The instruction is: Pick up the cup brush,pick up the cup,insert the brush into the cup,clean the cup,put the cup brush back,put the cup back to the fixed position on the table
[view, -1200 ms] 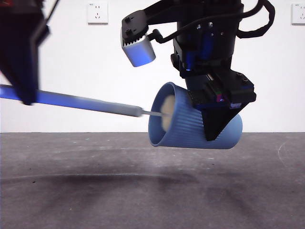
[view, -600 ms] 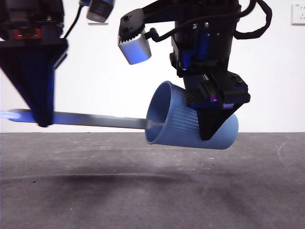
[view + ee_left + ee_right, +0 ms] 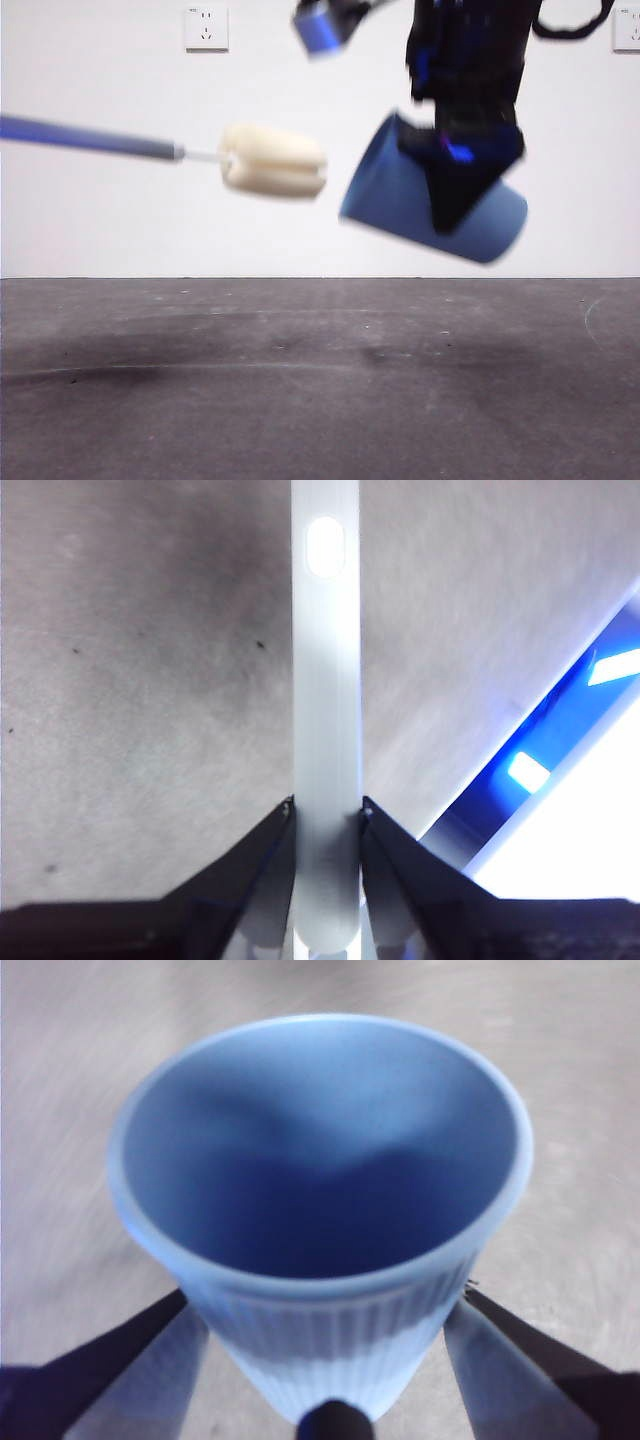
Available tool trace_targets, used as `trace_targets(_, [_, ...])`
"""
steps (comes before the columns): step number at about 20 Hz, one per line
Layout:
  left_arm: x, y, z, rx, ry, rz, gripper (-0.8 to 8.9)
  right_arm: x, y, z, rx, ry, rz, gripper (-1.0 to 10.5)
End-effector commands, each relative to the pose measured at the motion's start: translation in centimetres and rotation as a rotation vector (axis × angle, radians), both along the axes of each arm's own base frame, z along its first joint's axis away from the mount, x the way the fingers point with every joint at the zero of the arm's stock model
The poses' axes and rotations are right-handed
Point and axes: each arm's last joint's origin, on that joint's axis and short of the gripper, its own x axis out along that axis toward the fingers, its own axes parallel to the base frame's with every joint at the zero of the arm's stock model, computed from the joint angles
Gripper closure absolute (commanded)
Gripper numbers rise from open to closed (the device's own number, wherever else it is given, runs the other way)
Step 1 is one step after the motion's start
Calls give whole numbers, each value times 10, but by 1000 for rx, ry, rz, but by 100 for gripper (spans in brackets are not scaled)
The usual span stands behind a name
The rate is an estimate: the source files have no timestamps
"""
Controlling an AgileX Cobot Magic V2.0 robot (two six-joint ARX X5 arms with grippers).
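High above the table (image 3: pixel 320 380), at about two o'clock in the front view, the right gripper (image 3: pixel 455 185) comes down dark from the top edge with the cup (image 3: pixel 395 195) clamped between its jaws. The cup hangs tilted in the air, mouth facing ten o'clock, base at four o'clock, blurred, well clear of the table. The jaws sit across its ribbed wall nearer the base than the rim.

Out at nine o'clock, the brush (image 3: pixel 272 160) floats level in mid-air, grey handle running off the left edge, cream sponge head pointing at the cup's mouth. The head is outside the cup, near the rim but apart from it.

The front view does not show the left gripper at all. The left wrist view does: the left gripper (image 3: pixel 326 815) has both jaws pressed on the pale handle of the brush (image 3: pixel 325 680), one on each side, with the handle running straight away from the jaws to its oval hole at the far end. The sponge head does not show there.

The right wrist view looks straight into the cup (image 3: pixel 320 1180): a blue interior, nothing inside, ribs on the near wall. The right gripper (image 3: pixel 325 1305) flanks it, one jaw on each side of the lower wall, with the grey table blurred behind.
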Motion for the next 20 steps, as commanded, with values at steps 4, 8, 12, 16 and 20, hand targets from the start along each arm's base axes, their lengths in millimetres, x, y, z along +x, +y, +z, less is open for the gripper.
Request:
trace_targets(4, [3, 10, -8, -263, -94, 357, 822, -11, -30, 60, 540, -147, -239, 959])
trace_targets(8, [22, 4, -43, -492, -122, 518, 822, -33, -58, 105, 891, -250, -297, 959])
trace_targets(12, [43, -6, -52, -573, -167, 610, 822, -46, -72, 124, 1064, -260, -278, 959])
trace_targets(16, [65, -18, -80, -503, -104, 636, 822, -47, -73, 126, 1091, -268, -276, 959])
trace_targets(20, [79, -26, -100, -463, -73, 666, 822, -47, -73, 126, 1089, -268, -277, 959])
